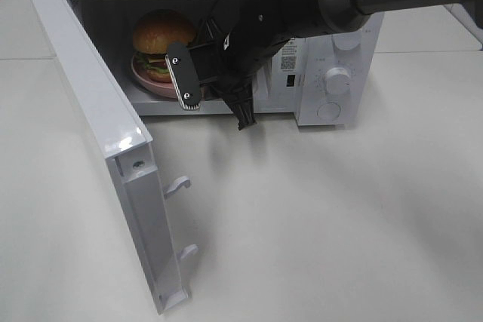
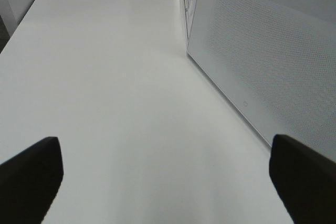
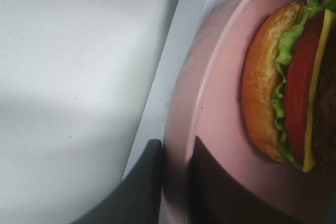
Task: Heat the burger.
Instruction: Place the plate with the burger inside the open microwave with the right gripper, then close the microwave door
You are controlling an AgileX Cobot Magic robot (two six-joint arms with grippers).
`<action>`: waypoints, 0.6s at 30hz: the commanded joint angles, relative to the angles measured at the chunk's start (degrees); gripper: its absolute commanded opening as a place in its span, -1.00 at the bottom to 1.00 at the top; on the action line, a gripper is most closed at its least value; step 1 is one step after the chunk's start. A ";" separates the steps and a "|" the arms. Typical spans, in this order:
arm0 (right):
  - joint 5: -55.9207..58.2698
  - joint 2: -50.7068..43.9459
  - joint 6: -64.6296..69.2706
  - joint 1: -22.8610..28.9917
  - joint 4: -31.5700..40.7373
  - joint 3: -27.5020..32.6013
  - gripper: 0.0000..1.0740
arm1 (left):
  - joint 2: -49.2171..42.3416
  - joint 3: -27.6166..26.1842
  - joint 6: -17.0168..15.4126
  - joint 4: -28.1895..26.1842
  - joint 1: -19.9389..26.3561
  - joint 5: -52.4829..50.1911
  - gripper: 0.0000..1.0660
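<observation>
We see the burger (image 1: pixel 161 41) on the pink plate (image 3: pixel 220 103) inside the open microwave (image 1: pixel 336 50). Our right claw (image 3: pixel 176 153) is clenched on the plate rim. Our left claw (image 2: pixel 165 153) is released, fingers (image 2: pixel 31 177) wide apart over the tabletop (image 2: pixel 115 93), beside the door (image 2: pixel 262 61)

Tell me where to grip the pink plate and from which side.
Pinch the pink plate's near rim, coming through the microwave's open front. The burger fills the centre and the oven walls close off the other sides; the thin raised rim sits between the right gripper's jaws.
</observation>
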 commanded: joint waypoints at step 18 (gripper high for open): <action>-3.09 -1.32 7.68 0.11 -0.34 -0.74 -0.10 | -0.80 0.06 0.06 -0.23 -0.23 0.06 0.88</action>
